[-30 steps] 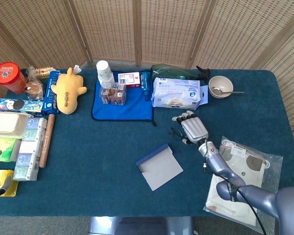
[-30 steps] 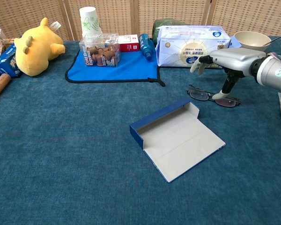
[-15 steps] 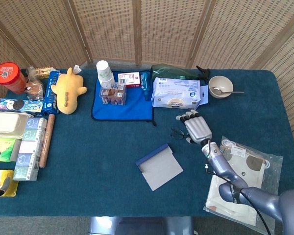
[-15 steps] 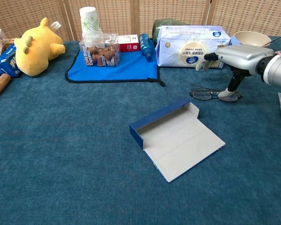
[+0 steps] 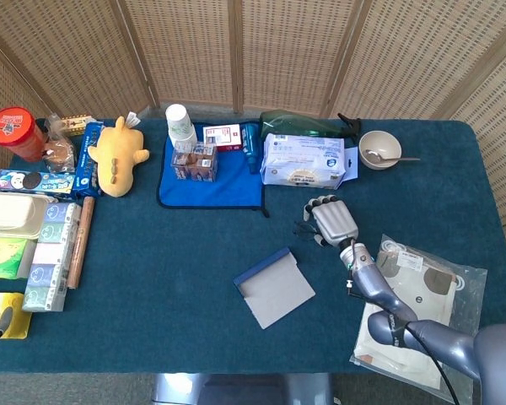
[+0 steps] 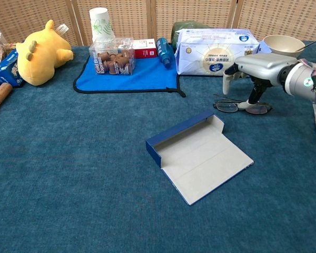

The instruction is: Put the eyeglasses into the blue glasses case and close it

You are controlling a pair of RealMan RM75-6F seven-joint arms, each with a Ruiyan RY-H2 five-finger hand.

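Chest view: right robot hand (image 6: pixel 251 71) fingers spread, thumb touching eyeglasses (image 6: pixel 241 107), nothing gripped.

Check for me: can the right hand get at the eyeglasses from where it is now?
Probably yes. The right hand is directly above the eyeglasses, fingers pointing down at the frame, with nothing between them. The eyeglasses lie flat on the cloth, apart from the mask pack and the open blue glasses case.

eyeglasses (image 6: pixel 240 106) behind-right of glasses case (image 6: pixel 197 156)
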